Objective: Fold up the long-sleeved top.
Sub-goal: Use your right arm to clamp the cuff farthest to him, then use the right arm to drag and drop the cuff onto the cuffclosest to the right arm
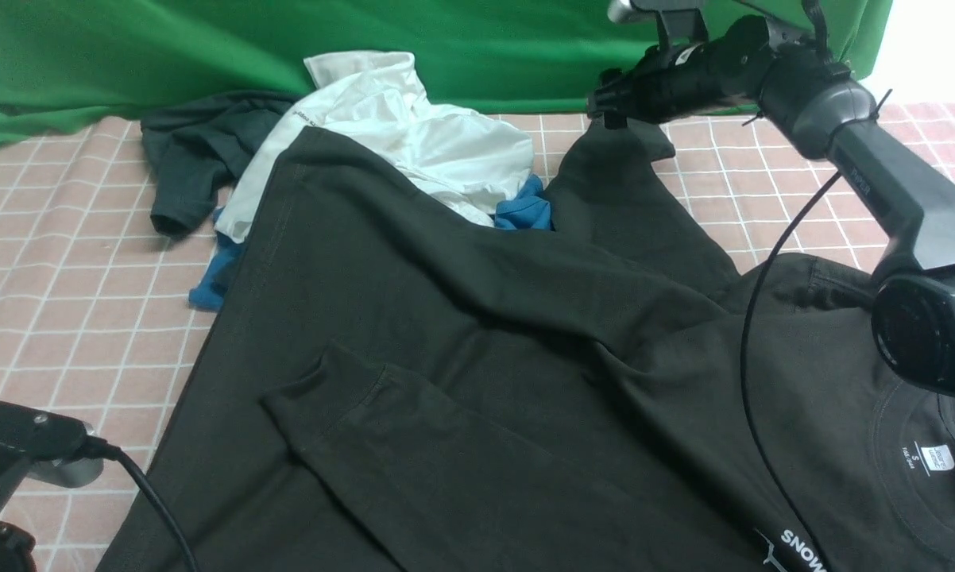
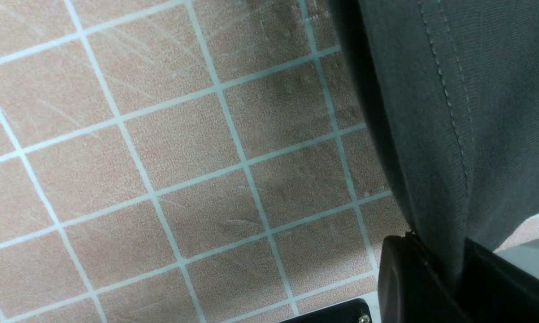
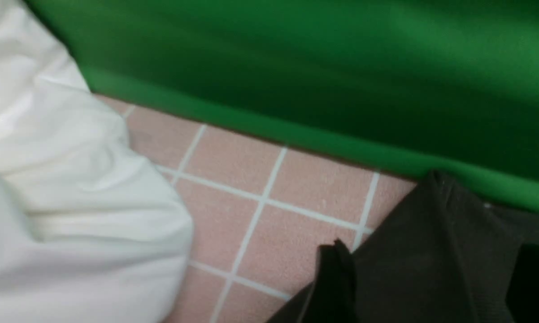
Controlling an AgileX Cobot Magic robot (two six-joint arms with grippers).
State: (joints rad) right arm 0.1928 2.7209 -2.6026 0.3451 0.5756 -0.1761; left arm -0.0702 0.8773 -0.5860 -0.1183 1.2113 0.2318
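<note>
Beside the white shirt (image 1: 414, 135), my right end effector (image 1: 608, 111) is closing on the top (image 1: 462, 334); the left end effector (image 2: 449, 269) clamps its hem. I should lift both evenly.

Matt dark cloth on long-sleeved top (image 1: 462, 334); table cover (image 1: 72, 262) prob. grainy, matt.

The worktop (image 1: 64, 262) is covered in a pink cloth ruled with a white grid. A large black long-sleeved top (image 1: 462, 373) lies spread over it from the centre out to 5 and 7 o'clock, one sleeve laid across its own body. At 11 o'clock sits a crumpled dark grey-green short-sleeved tee (image 1: 191, 159). At 12 o'clock a rumpled white shirt (image 1: 414, 135) rests over a bright blue garment (image 1: 523, 211); the top's far edge overlaps both. A green backdrop cloth (image 1: 207, 48) meets the 12 o'clock edge.
</note>
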